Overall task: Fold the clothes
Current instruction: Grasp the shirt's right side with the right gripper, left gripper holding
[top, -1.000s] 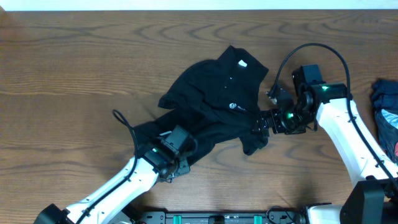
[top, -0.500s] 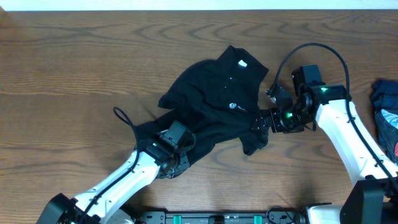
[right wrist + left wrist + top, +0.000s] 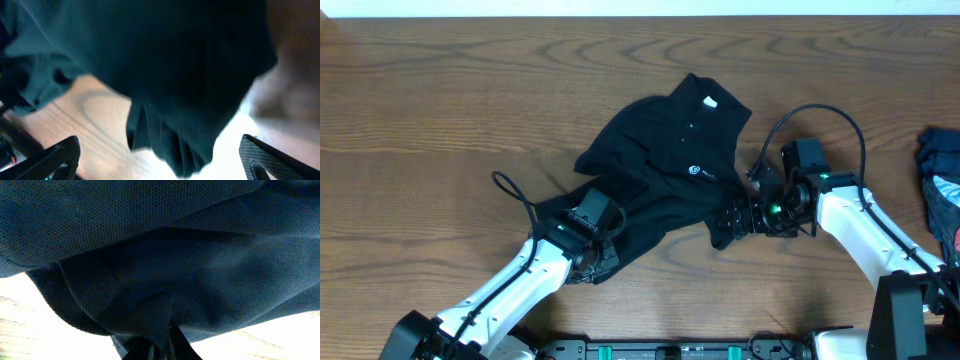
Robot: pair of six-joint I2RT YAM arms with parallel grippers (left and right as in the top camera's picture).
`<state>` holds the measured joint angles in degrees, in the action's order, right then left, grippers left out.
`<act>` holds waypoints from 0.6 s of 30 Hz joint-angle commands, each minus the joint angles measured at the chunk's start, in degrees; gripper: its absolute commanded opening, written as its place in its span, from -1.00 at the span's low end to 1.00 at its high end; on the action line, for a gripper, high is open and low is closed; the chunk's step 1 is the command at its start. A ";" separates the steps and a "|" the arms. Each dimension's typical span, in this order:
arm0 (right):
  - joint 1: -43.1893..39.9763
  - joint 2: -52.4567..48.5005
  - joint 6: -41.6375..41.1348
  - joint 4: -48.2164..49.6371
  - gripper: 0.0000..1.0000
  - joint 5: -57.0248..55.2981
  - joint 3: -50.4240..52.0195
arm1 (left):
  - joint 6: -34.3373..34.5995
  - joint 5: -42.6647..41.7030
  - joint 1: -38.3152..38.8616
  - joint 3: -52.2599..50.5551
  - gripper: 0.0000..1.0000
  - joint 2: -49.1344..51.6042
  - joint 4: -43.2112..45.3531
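Since a second ago my right arm has slid down and to the left along the garment's edge, and my left gripper (image 3: 605, 237) has crept slightly up and left and closed.

I count one garment in play: a single black top (image 3: 665, 165), crumpled in the middle of the wooden table (image 3: 440, 100). Its collar end points toward the far side, where one white tag (image 3: 709, 100) shows. One small white logo (image 3: 693, 171) sits mid-chest. The lower part of the top trails toward the near-left, and a lobe of it hangs off at the near-right.

I have two grippers on it, one at each near end. In the left wrist view the left gripper (image 3: 161, 347) has its fingertips pressed together on a pinch of the dark knit, and the fabric puckers into that point. From overhead the right gripper (image 3: 728, 218) sits at the near-right lobe. Its wrist camera shows the right gripper (image 3: 160, 160) with both fingers spread wide at the frame's corners and a pleated fold of the top between them. I cannot tell whether either finger touches the cloth.

One dark blue bundle (image 3: 942, 170) with pale and red patches lies at the table's right edge, well apart from the top.
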<state>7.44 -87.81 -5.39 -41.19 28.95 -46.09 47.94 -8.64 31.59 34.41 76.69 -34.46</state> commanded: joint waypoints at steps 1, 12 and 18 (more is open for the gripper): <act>0.42 -0.35 -1.16 2.43 0.98 1.51 0.15 | -0.81 0.28 -0.31 -0.13 -0.81 0.37 -0.61; -3.10 -0.35 -5.79 5.46 0.82 0.17 3.28 | -0.98 0.42 -0.31 -0.13 -0.81 0.37 -1.20; -9.99 -0.35 -5.73 5.73 0.74 0.24 5.53 | -1.01 0.76 -0.31 -0.13 -0.82 0.37 -1.22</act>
<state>0.30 -87.81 -10.28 -35.70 28.88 -41.19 47.75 -8.62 31.59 34.41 76.69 -35.51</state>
